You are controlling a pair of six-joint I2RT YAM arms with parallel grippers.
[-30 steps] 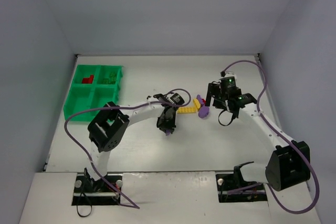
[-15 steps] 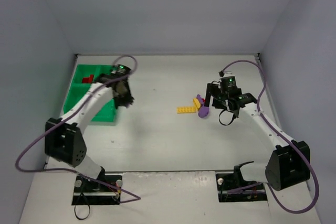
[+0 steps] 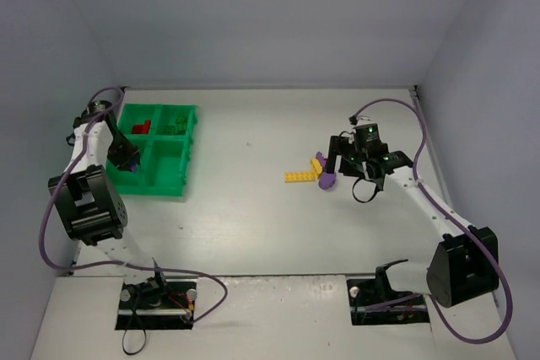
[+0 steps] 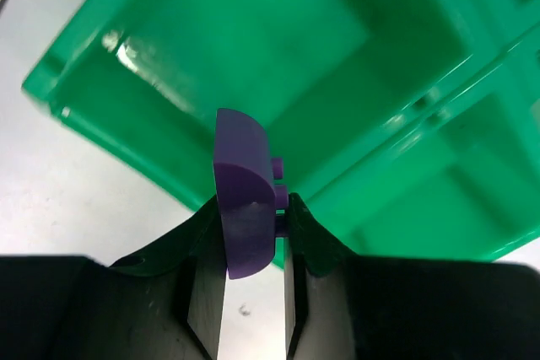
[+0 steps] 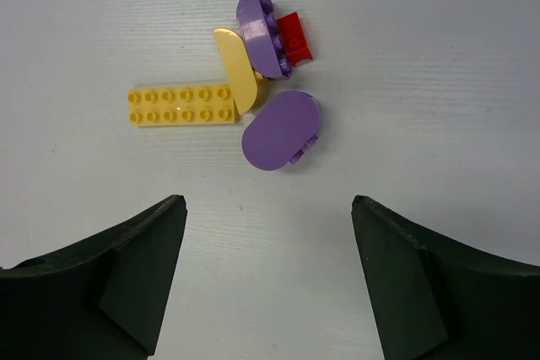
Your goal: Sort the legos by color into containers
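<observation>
At the near-left corner of the tray (image 3: 160,189) we see the left jaws clamped on a purple brick (image 4: 240,174), its long axis upright between them. It hangs over the near-left compartment, and we cannot tell whether it is fully inside, since the brick hides what lies beneath. Right jaws stand wide apart, just short of the pile (image 5: 240,82) on the worktop (image 3: 253,217).

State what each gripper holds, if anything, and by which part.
Left gripper pinches a purple lego by its lower end, smooth face against studded face. Right gripper holds nothing.
</observation>
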